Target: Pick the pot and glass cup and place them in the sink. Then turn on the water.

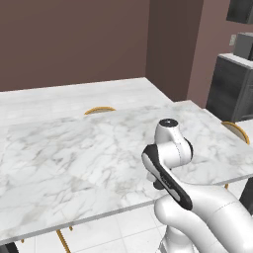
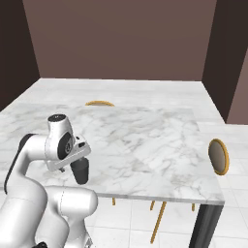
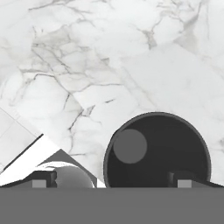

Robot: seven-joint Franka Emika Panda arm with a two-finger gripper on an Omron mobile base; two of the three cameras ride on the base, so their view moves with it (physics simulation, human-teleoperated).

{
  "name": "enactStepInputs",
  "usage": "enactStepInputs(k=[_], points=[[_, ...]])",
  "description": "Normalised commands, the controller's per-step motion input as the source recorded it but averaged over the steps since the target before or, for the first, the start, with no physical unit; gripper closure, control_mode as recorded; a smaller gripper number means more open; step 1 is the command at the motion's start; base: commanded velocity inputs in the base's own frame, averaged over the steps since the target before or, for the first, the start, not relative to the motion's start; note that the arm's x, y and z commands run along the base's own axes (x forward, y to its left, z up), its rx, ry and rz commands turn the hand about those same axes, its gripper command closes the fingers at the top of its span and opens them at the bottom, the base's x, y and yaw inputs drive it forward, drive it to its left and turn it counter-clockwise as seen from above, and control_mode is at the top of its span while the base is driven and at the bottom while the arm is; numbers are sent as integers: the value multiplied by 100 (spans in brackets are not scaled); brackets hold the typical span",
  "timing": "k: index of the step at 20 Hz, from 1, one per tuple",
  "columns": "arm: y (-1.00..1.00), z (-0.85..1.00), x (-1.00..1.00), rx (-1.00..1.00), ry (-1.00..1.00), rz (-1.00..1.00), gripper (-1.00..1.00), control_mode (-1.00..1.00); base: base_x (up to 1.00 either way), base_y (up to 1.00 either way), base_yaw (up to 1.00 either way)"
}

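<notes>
The glass cup (image 2: 81, 172) is a small dark tumbler standing upright near the front edge of the marble table (image 2: 145, 140). In the hand view I look straight down into the glass cup (image 3: 157, 151). My gripper (image 3: 111, 183) hangs just above it and is open, its fingertips wide apart. The right fingertip (image 3: 183, 181) lies over the cup's mouth, while the left one sits off to the side, over the table's edge. Nothing is held. The pot, the sink and the water are out of view.
The marble table (image 1: 74, 153) fills the space ahead, with its front edge close to my base. Round yellow-rimmed stools stand at its far side (image 2: 99, 103) and right end (image 2: 218, 156). Dark cabinets (image 1: 230, 89) stand at the right.
</notes>
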Motion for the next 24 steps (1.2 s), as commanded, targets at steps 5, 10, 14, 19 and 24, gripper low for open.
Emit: enactStepInputs(k=[5, 10, 14, 19, 24], points=[[0, -16, 8, 0, 1, -1, -100, -100, 0, 0, 0], [0, -11, 0, 0, 5, 0, -100, -100, 0, 0, 0], [0, -10, 0, 0, 4, 0, -100, -100, 0, 0, 0], [0, -10, 0, 0, 4, 0, -100, -100, 0, 0, 0], [0, -12, 0, 0, 3, 0, -100, -100, 0, 0, 0]])
